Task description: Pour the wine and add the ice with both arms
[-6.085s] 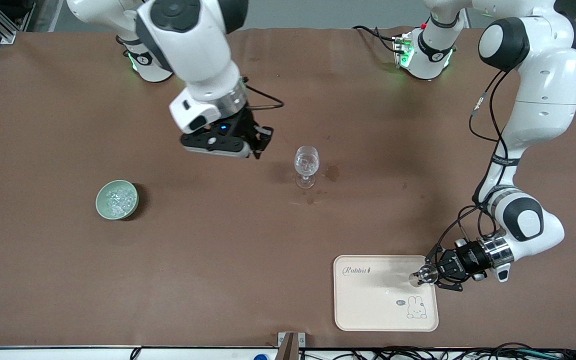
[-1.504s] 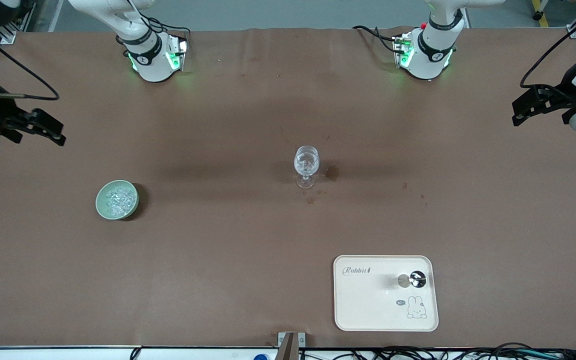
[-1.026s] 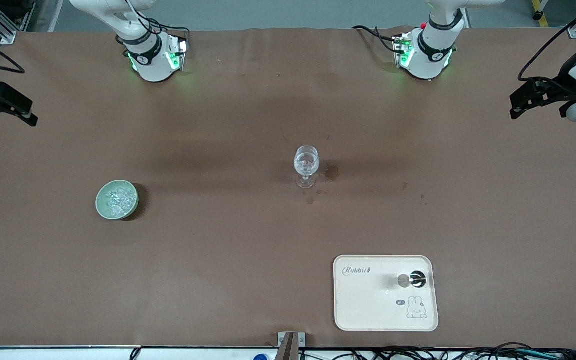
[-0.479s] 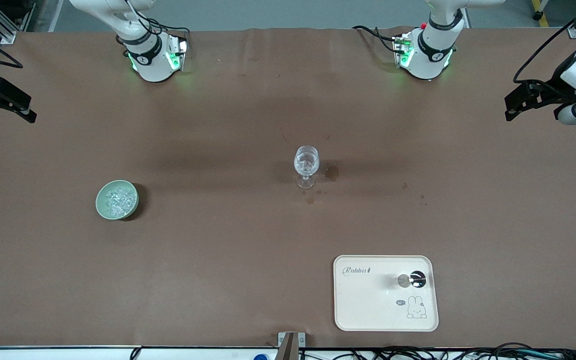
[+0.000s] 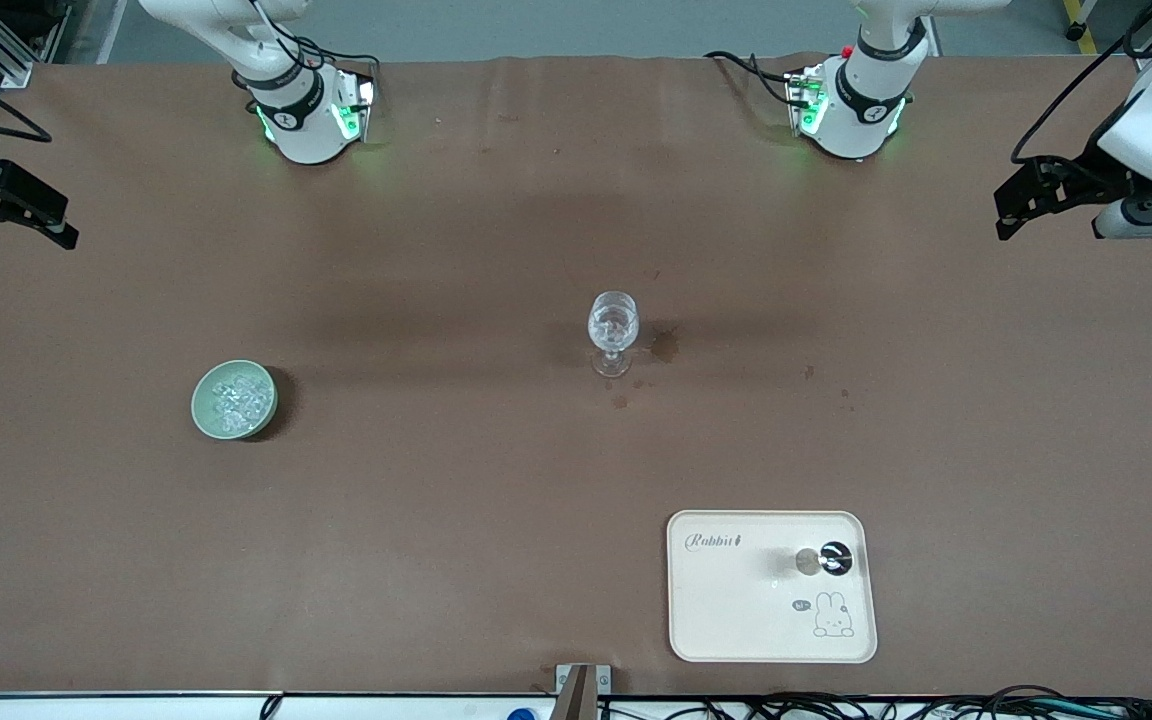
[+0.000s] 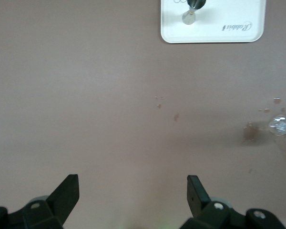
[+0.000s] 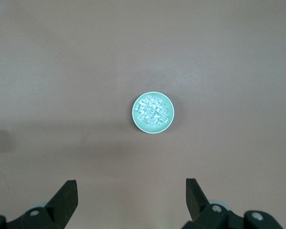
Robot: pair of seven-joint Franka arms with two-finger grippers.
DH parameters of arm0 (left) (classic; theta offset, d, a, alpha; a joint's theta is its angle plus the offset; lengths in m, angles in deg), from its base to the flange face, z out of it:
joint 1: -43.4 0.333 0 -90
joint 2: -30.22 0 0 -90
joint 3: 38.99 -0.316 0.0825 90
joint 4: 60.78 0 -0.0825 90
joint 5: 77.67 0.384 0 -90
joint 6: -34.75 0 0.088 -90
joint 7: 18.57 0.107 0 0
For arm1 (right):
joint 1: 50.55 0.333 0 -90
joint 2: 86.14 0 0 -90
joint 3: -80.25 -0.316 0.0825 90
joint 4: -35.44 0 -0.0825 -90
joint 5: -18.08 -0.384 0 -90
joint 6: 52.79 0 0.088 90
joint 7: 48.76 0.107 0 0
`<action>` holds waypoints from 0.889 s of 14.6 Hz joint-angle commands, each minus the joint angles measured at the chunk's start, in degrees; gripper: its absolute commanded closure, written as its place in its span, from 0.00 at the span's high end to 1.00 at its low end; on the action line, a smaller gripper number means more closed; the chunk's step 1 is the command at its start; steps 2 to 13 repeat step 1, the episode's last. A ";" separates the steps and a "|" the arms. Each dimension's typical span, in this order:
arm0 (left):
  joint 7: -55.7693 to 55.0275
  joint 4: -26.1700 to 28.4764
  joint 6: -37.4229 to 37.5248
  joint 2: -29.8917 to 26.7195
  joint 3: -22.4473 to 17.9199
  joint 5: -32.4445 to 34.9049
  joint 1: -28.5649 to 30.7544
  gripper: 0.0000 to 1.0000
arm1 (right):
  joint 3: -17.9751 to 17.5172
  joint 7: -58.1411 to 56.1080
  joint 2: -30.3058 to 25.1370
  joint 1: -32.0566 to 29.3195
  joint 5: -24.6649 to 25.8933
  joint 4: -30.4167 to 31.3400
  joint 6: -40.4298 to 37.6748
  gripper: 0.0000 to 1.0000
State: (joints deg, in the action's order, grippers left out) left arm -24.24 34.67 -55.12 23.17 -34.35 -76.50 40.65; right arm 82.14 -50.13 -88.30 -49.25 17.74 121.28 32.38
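Two grippers, both raised and wide apart, holding nothing: we log the left gripper (image 5: pixel 1011 205) over the left arm's end of the table (image 5: pixel 436 520), the right gripper (image 5: pixel 36 215) over the right arm's end. We count the ice (image 5: pixel 233 398) heaped in a pale green bowl (image 5: pixel 206 425). A stemmed glass (image 5: pixel 613 330) stands mid-table among stains (image 5: pixel 664 346). Nearest the front camera, a cream tray (image 5: pixel 726 610) carries a small dark-topped item (image 5: pixel 834 559). Nothing stands between these.
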 commanded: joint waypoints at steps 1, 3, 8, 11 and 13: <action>0.05 -0.79 1.01 -0.69 -0.33 -1.87 0.64 1.00 | -0.48 -0.30 0.14 -0.69 -0.45 -0.41 -0.54 1.00; 0.05 -0.79 1.01 -0.69 -0.33 -1.87 0.64 1.00 | -0.48 -0.30 0.14 -0.69 -0.45 -0.41 -0.54 1.00; 0.05 -0.79 1.01 -0.69 -0.33 -1.87 0.64 1.00 | -0.48 -0.30 0.14 -0.69 -0.45 -0.41 -0.54 1.00; 0.05 -0.79 1.01 -0.69 -0.33 -1.87 0.64 1.00 | -0.48 -0.30 0.14 -0.69 -0.45 -0.41 -0.54 1.00; 0.05 -0.79 1.01 -0.69 -0.33 -1.87 0.64 1.00 | -0.48 -0.30 0.14 -0.69 -0.45 -0.41 -0.54 1.00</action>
